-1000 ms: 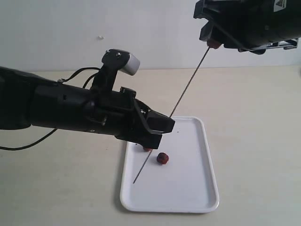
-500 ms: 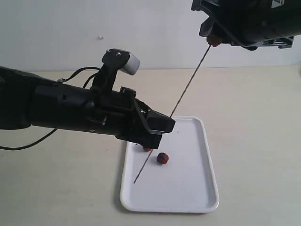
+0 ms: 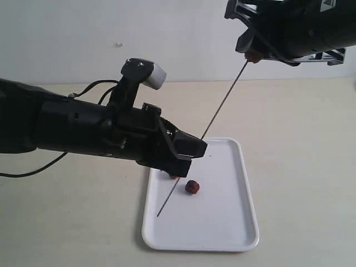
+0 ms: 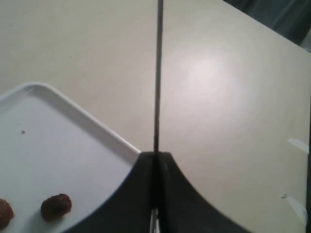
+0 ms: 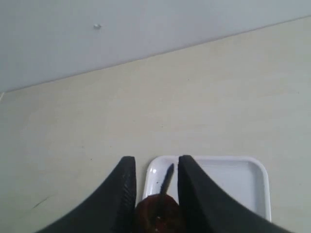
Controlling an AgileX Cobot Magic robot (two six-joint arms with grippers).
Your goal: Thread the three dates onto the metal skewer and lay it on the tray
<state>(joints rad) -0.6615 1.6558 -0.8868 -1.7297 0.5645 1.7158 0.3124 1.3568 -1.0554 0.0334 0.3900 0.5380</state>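
Note:
The metal skewer slants up over the white tray. My left gripper is shut on its lower part. In the left wrist view the skewer runs out from that shut gripper. High at the right, my right gripper is shut on one date at the skewer's upper end. The right wrist view shows this date between the fingers, with the skewer running out of it. A second date lies on the tray. A third peeks from under the left gripper.
The tray rests on a bare beige table in front of a pale wall. The thick black left arm reaches in low from the left, with a cable trailing beneath it.
The right gripper with its date has shifted slightly at the skewer's top, and the skewer's lower tip has moved a touch. The left arm and the tray's dates have not moved.

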